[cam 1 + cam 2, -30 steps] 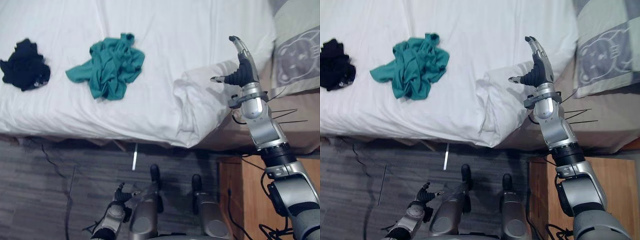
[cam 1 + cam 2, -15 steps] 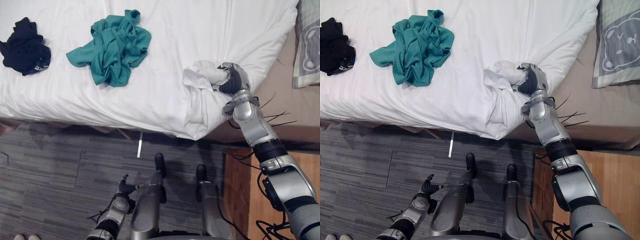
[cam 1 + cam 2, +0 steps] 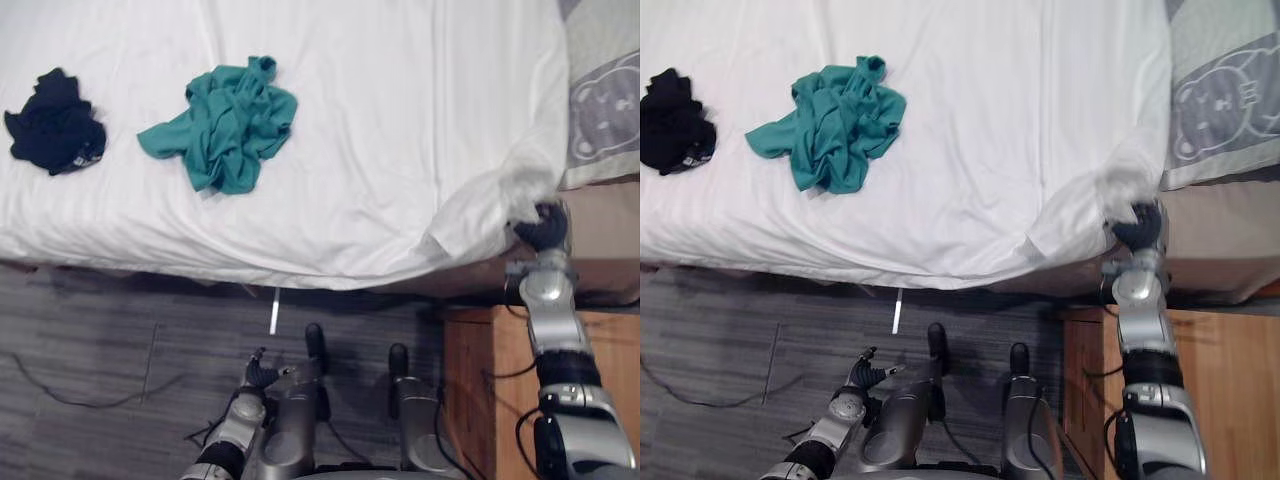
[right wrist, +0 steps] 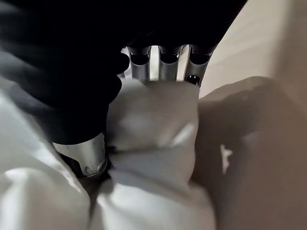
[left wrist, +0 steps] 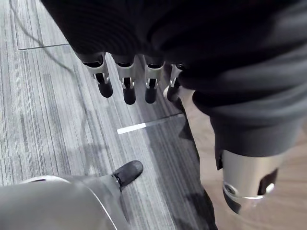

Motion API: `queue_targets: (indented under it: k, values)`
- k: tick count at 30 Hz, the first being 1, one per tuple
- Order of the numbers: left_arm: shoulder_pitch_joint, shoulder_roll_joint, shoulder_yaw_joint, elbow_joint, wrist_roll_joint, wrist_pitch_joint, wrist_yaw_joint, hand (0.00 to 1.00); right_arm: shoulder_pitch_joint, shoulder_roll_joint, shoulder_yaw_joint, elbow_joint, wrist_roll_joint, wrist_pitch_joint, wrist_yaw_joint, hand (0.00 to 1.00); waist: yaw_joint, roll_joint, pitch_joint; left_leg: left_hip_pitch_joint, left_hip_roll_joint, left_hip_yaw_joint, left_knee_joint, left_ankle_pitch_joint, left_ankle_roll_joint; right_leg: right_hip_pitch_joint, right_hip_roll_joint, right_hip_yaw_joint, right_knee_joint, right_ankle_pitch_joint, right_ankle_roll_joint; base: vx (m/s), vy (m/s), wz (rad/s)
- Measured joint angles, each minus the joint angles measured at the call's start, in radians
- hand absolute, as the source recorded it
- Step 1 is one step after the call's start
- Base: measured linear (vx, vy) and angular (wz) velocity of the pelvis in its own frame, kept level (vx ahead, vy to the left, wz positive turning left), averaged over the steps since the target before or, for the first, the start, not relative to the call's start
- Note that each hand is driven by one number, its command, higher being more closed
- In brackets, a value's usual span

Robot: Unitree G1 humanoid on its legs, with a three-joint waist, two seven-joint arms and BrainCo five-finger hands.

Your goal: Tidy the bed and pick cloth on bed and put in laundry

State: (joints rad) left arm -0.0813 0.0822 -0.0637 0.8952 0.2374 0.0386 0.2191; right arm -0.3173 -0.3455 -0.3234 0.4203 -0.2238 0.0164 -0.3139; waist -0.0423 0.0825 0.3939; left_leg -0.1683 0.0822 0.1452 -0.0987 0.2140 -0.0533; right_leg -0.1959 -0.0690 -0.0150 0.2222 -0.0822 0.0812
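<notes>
Lying at the far left of the bed, a small black cloth is sitting in a tight crumple on the white duvet; I cannot make out what garment it is. Just to its right, well apart from it, a teal cloth is sprawling in loose folds with one end trailing out to the left. Both are looking light, limp and easy to crush, so I would say a pinch into the raised, bunched middle is going to serve better than a grab at a flat edge, and either piece is likely to dangle and trail once it is lifted.

Lower down, the left robot hand is hanging over the floor beside the bed, its fingers straight and apart, carrying nothing.

Further right, the duvet is lying mostly smooth, rising to a peak at its near right corner. The right robot hand is clamping that corner, fingers and thumb curling round a thick wad of white fabric in the right wrist view. The duvet is seeming bulky yet soft, and that wad could slide out under tension.

Beyond it, a grey patterned pillow is lying at the head end.
</notes>
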Motion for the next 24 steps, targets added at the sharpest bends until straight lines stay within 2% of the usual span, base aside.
queue_targets:
  k: [3,4,6,9,11,12,14,17,19,22,24]
  values:
    - [0.026,-0.002,0.04,-0.001,0.001,0.002,-0.002,0.0,0.053,0.094,-0.073,0.001,0.095,-0.008,-0.012,0.0,0.002,-0.006,-0.055,0.037,0.003,0.012,-0.004,-0.019,-0.008,0.046,0.003,0.007,-0.036,0.002,0.0,0.08,-0.021,-0.09]
    - [0.039,-0.007,0.068,0.0,0.001,0.005,-0.002,0.0,0.063,0.15,-0.116,0.013,0.155,-0.008,-0.014,0.0,0.002,-0.008,-0.072,0.05,0.006,0.019,-0.005,-0.028,-0.005,0.064,0.006,0.009,-0.048,0.002,0.0,0.07,-0.022,-0.11]
    - [0.052,-0.021,0.104,0.001,0.001,0.019,-0.003,0.0,0.086,0.212,-0.182,0.032,0.231,0.0,-0.026,0.0,0.003,-0.01,-0.076,0.073,0.008,0.029,-0.006,-0.039,-0.008,0.089,0.01,0.016,-0.059,0.003,-0.001,0.07,-0.024,-0.14]
    - [0.087,-0.062,0.155,0.01,0.001,0.031,-0.004,0.0,0.215,0.291,-0.332,0.108,0.323,0.061,-0.095,0.0,0.003,-0.014,-0.099,0.089,0.007,0.059,-0.006,-0.054,0.0,0.106,0.01,0.023,-0.079,0.007,-0.001,0.09,-0.018,-0.17]
    - [0.092,-0.073,0.177,0.009,0.0,0.037,-0.003,0.0,0.283,0.317,-0.389,0.108,0.362,0.08,-0.137,0.0,0.001,-0.018,-0.105,0.1,0.007,0.074,-0.006,-0.057,0.0,0.114,0.002,0.03,-0.084,0.01,0.0,0.08,0.008,-0.24]
    - [0.098,-0.083,0.188,0.008,0.0,0.042,-0.002,0.0,0.335,0.326,-0.424,0.1,0.393,0.081,-0.187,1.0,0.0,-0.026,-0.123,0.118,0.008,0.096,-0.006,-0.068,0.001,0.125,0.001,0.046,-0.089,0.01,0.0,0.09,0.011,-0.29]
    - [0.105,-0.094,0.188,0.008,0.0,0.043,-0.001,0.0,0.37,0.33,-0.443,0.051,0.402,0.086,-0.22,1.0,0.0,-0.031,-0.15,0.123,0.008,0.107,-0.006,-0.079,-0.002,0.128,0.0,0.05,-0.092,0.009,0.0,0.05,0.002,-0.16]
    - [0.115,-0.122,0.188,0.009,0.0,0.043,0.003,0.0,0.39,0.337,-0.452,-0.16,0.387,0.104,-0.298,1.0,-0.002,-0.036,-0.185,0.129,0.023,0.186,-0.007,-0.102,0.001,0.146,-0.005,0.044,-0.121,0.02,0.002,0.01,0.007,0.04]
    - [0.121,-0.124,0.188,0.005,0.002,0.042,0.004,0.0,0.37,0.327,-0.432,-0.261,0.35,0.101,-0.325,1.0,0.001,-0.044,-0.193,0.131,0.024,0.199,-0.006,-0.101,0.001,0.149,-0.007,0.042,-0.122,0.021,0.002,0.04,0.012,0.06]
    - [0.122,-0.105,0.173,0.009,0.01,0.042,0.003,0.0,0.274,0.275,-0.367,-0.291,0.264,0.1,-0.328,1.0,0.001,-0.057,-0.198,0.138,0.021,0.185,-0.006,-0.094,-0.004,0.158,-0.008,0.043,-0.123,0.021,0.002,0.01,0.005,0.03]
    - [0.123,-0.091,0.148,0.013,0.011,0.042,0.001,0.0,0.216,0.224,-0.31,-0.286,0.209,0.099,-0.311,1.0,0.002,-0.055,-0.196,0.135,0.016,0.172,-0.006,-0.086,-0.001,0.158,-0.01,0.036,-0.123,0.021,0.002,0.01,0.007,0.11]
